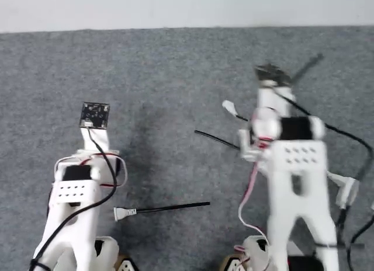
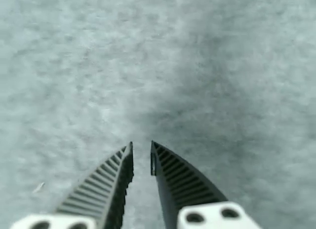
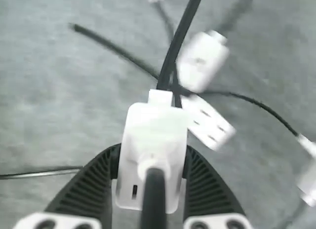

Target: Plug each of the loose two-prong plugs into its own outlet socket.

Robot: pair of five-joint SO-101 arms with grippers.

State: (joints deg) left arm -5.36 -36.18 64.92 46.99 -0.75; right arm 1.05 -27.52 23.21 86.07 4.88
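Left claw (image 2: 141, 146) hangs over the bench (image 2: 74, 66), fingers barely apart, holding nothing. A loose plug (image 1: 120, 213) lies just right of that arm, nearer than the claw and apart from it. Right claw (image 3: 153, 151) is clamped on a white socket (image 3: 150, 125). A second socket (image 3: 210, 121) lies just beyond.

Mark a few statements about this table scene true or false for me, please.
1. The right gripper grips a white plastic block with a black cord. True.
2. The left gripper holds a plug. False: it is empty, above the grey carpeted table.
3. A white-headed plug on a black cord lies loose beside the left arm. True.
4. The table surface is red. False: it is grey.
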